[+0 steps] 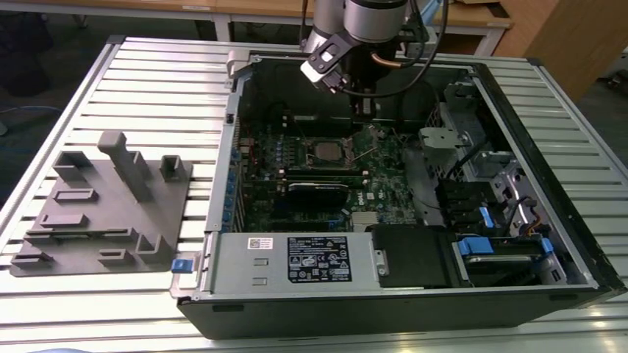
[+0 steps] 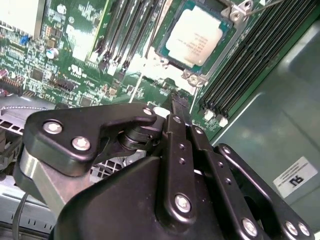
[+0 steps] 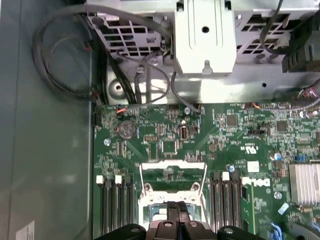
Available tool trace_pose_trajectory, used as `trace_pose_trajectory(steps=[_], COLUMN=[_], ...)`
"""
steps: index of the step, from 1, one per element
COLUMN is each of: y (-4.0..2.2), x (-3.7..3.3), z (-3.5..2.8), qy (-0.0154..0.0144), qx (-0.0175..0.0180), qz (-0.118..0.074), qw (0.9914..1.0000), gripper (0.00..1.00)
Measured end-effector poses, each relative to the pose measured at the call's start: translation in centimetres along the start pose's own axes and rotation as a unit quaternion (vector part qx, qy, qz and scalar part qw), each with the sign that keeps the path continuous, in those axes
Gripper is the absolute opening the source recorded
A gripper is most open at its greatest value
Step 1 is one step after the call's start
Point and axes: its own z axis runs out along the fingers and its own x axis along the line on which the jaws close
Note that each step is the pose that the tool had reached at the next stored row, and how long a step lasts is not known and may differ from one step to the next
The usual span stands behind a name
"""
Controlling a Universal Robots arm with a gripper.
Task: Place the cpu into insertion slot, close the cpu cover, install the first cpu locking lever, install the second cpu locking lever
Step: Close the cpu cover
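The cpu (image 2: 195,35), a square chip with a dull silver top, lies in the insertion slot (image 2: 167,62) on the green board. In the exterior view the slot (image 1: 329,151) sits mid-board inside the open computer case, and my gripper (image 1: 365,110) hangs above and slightly behind it. My black fingers meet with nothing between them in both wrist views, so the gripper (image 2: 176,104) (image 3: 175,210) is shut and empty. Just past the fingertips the cpu cover (image 3: 172,165), a silvery frame, looks tilted up, with green board showing through its window. A thin lever wire (image 2: 265,4) juts out beside the slot.
Memory slots (image 2: 250,65) flank the socket. A black card (image 1: 316,193) and power supply (image 1: 294,261) lie nearer the case front. Drive cages (image 1: 490,184) and cables (image 3: 65,55) fill the exterior view's right. A grey fixture (image 1: 103,206) sits on the slatted table at the exterior view's left.
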Motion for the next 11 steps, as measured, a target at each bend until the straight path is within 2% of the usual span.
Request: trace_pose_trajectory(steps=[1,11], y=[0.52,0.83], x=[0.02,0.04], z=[0.04,0.06], qy=[0.0,0.0], qx=[0.0,0.0], qz=[0.0,0.0], qw=[1.0,1.0], gripper=[0.11,0.11])
